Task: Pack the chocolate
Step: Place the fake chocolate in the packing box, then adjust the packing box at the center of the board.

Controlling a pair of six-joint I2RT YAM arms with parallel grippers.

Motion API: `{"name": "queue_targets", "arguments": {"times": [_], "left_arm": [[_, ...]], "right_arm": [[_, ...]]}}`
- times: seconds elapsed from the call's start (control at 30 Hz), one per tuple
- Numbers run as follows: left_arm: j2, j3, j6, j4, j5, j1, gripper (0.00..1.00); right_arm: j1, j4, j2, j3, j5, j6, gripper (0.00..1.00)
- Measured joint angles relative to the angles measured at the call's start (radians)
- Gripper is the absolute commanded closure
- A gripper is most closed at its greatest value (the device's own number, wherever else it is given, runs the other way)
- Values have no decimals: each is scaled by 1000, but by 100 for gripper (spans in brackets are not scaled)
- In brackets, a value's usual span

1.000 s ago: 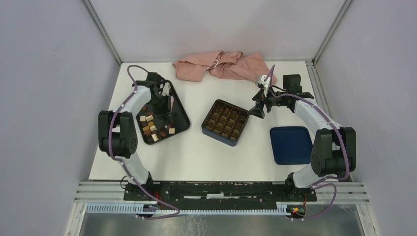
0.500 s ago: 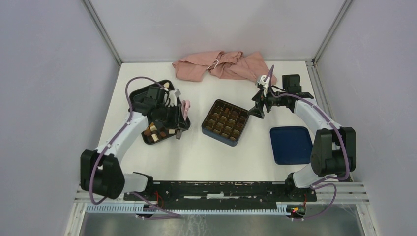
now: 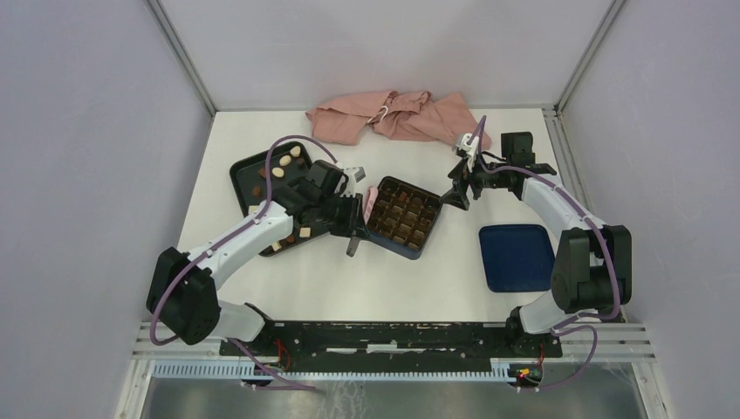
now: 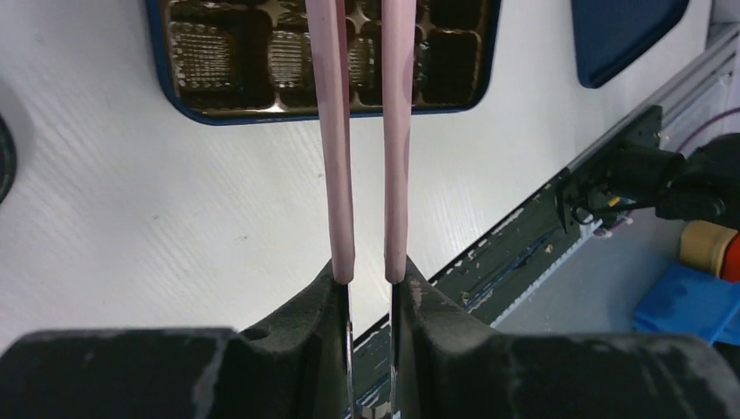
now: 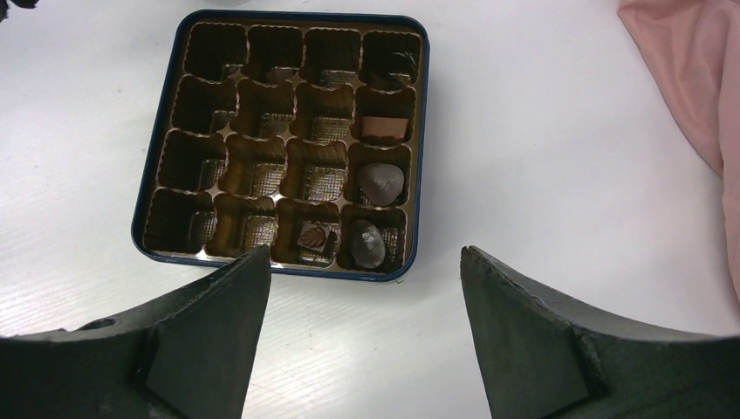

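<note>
Left jaws: black, holding two long pink prongs point(image 4: 336, 131), parallel, nearly closed with a thin gap between them. The tips run out of the left wrist view, so I can't tell if they pinch anything. The prongs reach over the left edge of the dark blue square box with brown gridded insert point(image 3: 406, 218). The cells visible beneath them are bare.

Right jaws: black, spread wide, nothing between them. They hang over the white desk point(image 3: 349, 271), just beside the box's right corner and facing it.

Small bite-sized chocolate pieces point(image 5: 382, 128): four show clearly in the box. A light brown square and two grey-brown rounded ones sit in the right-hand column of the right wrist view. A dark patterned square sits in the nearest row, next cell over. The other cells look mostly empty.

The remaining pieces, cream and brown, lie loose in the black rimmed tray point(image 3: 247, 175) left of the box. The left arm crosses the tray's near-right part and hides some.

A dark blue flat lid point(image 3: 517, 256) lies on the desk right of the box, apart from it. A crumpled pink cloth point(image 3: 397, 118) is at the far edge.
</note>
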Motion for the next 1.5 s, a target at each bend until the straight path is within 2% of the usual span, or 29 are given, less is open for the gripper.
{"name": "queue_targets", "arguments": {"times": [0.2, 0.7, 0.83, 0.97, 1.13, 1.33, 1.5], "left_arm": [[15, 41, 3, -65, -105, 7, 97], [16, 9, 54, -21, -137, 12, 96], [-17, -30, 79, 6, -147, 25, 96], [-71, -33, 114, 24, -147, 66, 96], [-118, -30, 188, 32, -148, 129, 96], [-154, -43, 252, 36, -193, 177, 96], [-188, -83, 285, 48, -251, 185, 96]], "right_arm": [[0, 0, 0, 0, 3, 0, 15], [16, 20, 35, -6, 44, -5, 13], [51, 88, 21, -61, 95, -46, 9], [95, 104, 2, -103, 119, -159, 9], [140, 43, 24, -21, 124, -306, 13], [190, 47, 107, 129, 216, -301, 21], [208, 36, 170, 151, 274, -272, 31]]}}
